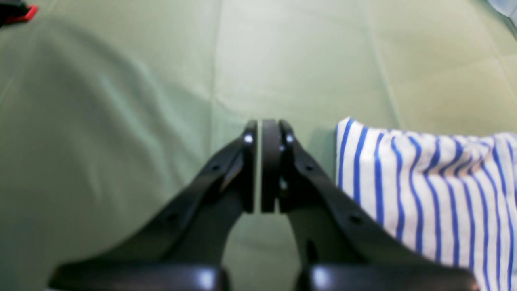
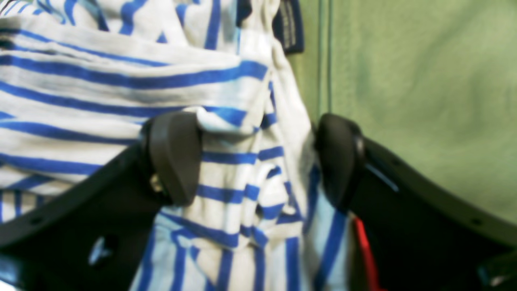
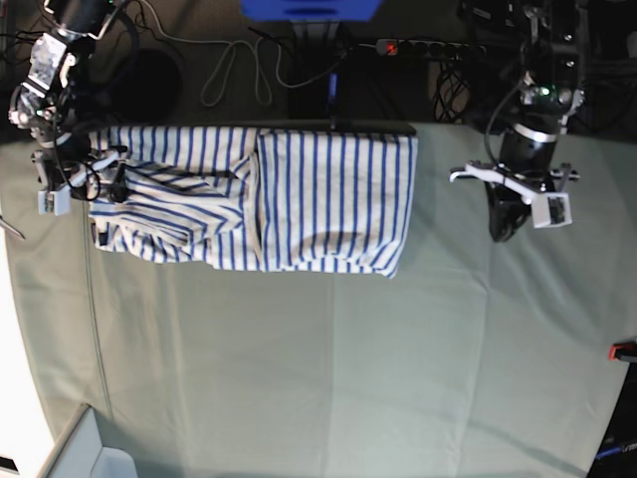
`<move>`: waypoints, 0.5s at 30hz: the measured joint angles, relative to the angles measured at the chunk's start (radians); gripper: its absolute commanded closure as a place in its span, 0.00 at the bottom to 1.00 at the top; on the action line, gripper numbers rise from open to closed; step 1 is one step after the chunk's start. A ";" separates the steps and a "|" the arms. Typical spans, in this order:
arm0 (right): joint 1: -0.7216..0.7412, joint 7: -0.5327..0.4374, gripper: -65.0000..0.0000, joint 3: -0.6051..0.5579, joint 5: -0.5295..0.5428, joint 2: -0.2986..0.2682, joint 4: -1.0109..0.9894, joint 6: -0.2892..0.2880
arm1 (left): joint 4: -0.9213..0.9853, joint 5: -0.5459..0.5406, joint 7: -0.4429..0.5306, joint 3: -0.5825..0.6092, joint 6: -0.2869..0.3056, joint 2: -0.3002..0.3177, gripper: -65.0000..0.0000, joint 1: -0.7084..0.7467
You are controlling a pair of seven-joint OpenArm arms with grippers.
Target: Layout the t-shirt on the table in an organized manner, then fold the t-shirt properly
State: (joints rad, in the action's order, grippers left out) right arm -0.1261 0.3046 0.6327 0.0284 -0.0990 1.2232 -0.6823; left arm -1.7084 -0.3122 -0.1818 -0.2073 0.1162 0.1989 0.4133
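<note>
T-shirt (image 2: 226, 169) bunched between wide right jaws; left jaws pressed together beside shirt, over table (image 1: 121, 101).

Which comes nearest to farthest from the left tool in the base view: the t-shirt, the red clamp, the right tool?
From the left tool, on the view's right:
1. The t-shirt, its nearest edge just to the view's left of it.
2. The red clamp, at the lower right edge of the table.
3. The right tool, far left, over the shirt's bunched end.
</note>
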 measured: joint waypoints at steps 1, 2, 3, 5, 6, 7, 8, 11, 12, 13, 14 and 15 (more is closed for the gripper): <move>-0.002 0.001 0.30 -0.005 -0.001 0.001 0.000 0.000 | 0.000 0.000 -0.002 -0.008 0.000 0.000 0.97 0.003; -0.002 0.002 0.30 -0.007 -0.002 0.003 0.000 0.000 | 0.000 0.000 0.000 -0.008 -0.002 0.001 0.97 0.004; -0.002 0.002 0.30 -0.005 -0.002 0.007 0.001 0.000 | -0.001 0.000 0.001 -0.008 -0.002 0.001 0.97 0.003; -0.003 -0.006 0.30 0.002 -0.005 0.023 0.005 0.001 | -0.001 0.000 0.000 -0.007 0.000 0.000 0.97 0.002; -0.005 -0.011 0.30 -0.002 -0.005 0.025 0.005 0.001 | -0.001 0.000 0.000 -0.007 0.000 0.000 0.97 0.002; -0.005 -0.010 0.31 -0.004 -0.005 0.025 0.005 0.001 | -0.001 0.000 0.000 -0.007 0.000 0.000 0.97 0.002; -0.005 -0.010 0.33 -0.004 -0.005 0.025 0.005 0.001 | -0.001 0.000 0.000 -0.007 0.000 0.000 0.97 0.003; -0.005 -0.013 0.47 -0.003 -0.005 0.031 0.004 0.002 | -0.001 0.000 0.000 -0.007 0.000 0.000 0.97 0.002; -0.005 -0.015 0.53 -0.004 -0.004 0.035 0.004 0.002 | 0.000 0.000 0.002 -0.007 0.000 0.000 0.97 0.002; -0.005 -0.016 0.60 -0.004 -0.003 0.038 0.004 0.001 | 0.002 0.000 0.002 -0.007 0.000 0.000 0.97 0.002; -0.005 -0.016 0.67 -0.005 0.000 0.039 0.004 0.001 | 0.003 0.000 0.002 -0.007 0.000 0.000 0.97 0.003; -0.005 -0.016 0.74 -0.007 0.003 0.041 0.004 0.001 | 0.005 0.000 0.002 -0.007 0.000 0.000 0.97 0.003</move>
State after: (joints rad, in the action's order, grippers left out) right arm -0.1310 0.2882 0.6254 0.0319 -0.0582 1.2274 -0.6811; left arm -1.7031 -0.3122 -0.1802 -0.2146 0.1165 0.1989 0.4160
